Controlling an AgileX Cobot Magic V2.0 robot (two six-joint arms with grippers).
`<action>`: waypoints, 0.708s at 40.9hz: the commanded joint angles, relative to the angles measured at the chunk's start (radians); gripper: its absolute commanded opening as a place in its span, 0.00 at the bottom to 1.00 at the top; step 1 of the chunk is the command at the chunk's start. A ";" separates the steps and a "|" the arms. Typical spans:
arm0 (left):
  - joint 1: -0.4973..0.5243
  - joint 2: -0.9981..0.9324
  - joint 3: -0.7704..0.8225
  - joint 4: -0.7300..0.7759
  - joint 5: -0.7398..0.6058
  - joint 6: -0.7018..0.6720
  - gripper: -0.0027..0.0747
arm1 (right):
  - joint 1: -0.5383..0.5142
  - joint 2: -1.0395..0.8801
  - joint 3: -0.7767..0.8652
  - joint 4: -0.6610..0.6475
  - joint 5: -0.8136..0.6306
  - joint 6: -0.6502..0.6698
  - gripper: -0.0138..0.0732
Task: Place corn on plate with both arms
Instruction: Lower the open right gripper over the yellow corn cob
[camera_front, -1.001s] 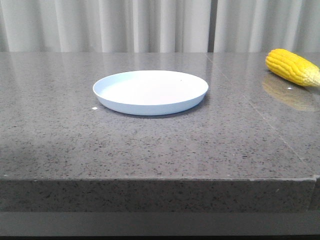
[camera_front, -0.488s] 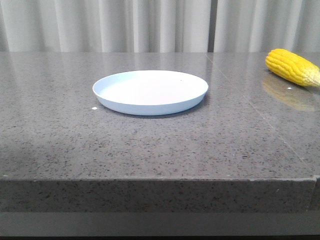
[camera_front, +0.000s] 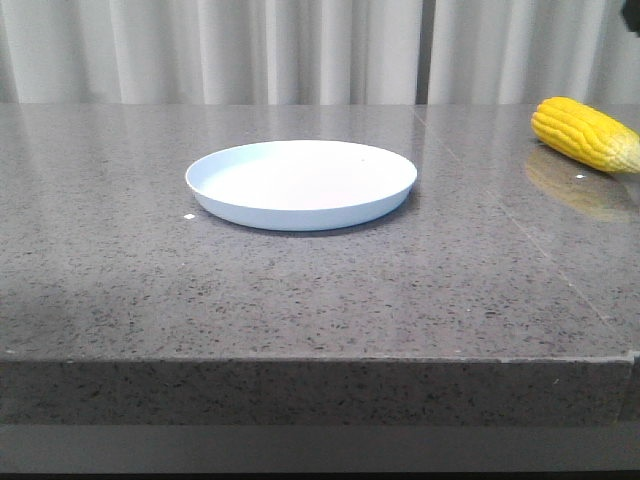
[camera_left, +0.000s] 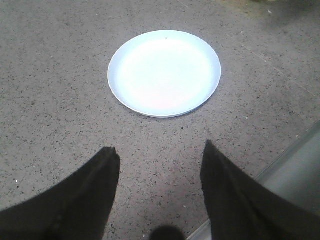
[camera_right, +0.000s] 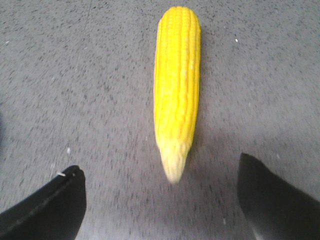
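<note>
I am holding my left claw (camera_left: 160, 155) wide apart above the speckled grey stone surface (camera_front: 300, 290), its two dark fingers (camera_left: 90, 185) rising from the lower edge of the left wrist view with nothing between them. The round, shallow, pale blue-white plate (camera_left: 164, 73) is sitting in the upper middle of that view, well apart from the fingertips and with nothing on it. In the front view the plate (camera_front: 301, 183) is lying slightly left of centre on the surface.

I am also keeping my right claw (camera_right: 160, 175) spread wide, its black fingers (camera_right: 47, 207) showing only at the two lower corners of the right wrist view. The bright yellow corn cob with rows of kernels (camera_right: 177, 82) is lying flat on the surface, running down the middle of that view, its paler tapered tip pointing toward the gap between the fingers without touching either one. In the front view the corn (camera_front: 586, 134) is resting at the far right edge of the frame, well apart from the plate, casting a faint yellow reflection on the polished stone just below it. Pale pleated curtains (camera_front: 300, 50) are hanging across the top of the frame.
</note>
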 joint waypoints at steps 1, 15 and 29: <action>-0.006 -0.005 -0.024 0.006 -0.065 -0.012 0.51 | -0.006 0.065 -0.112 -0.006 -0.042 -0.005 0.89; -0.006 -0.005 -0.024 0.006 -0.065 -0.012 0.51 | -0.006 0.323 -0.290 -0.036 -0.045 -0.005 0.89; -0.006 -0.005 -0.024 0.006 -0.065 -0.012 0.51 | -0.006 0.445 -0.313 -0.053 -0.087 -0.005 0.89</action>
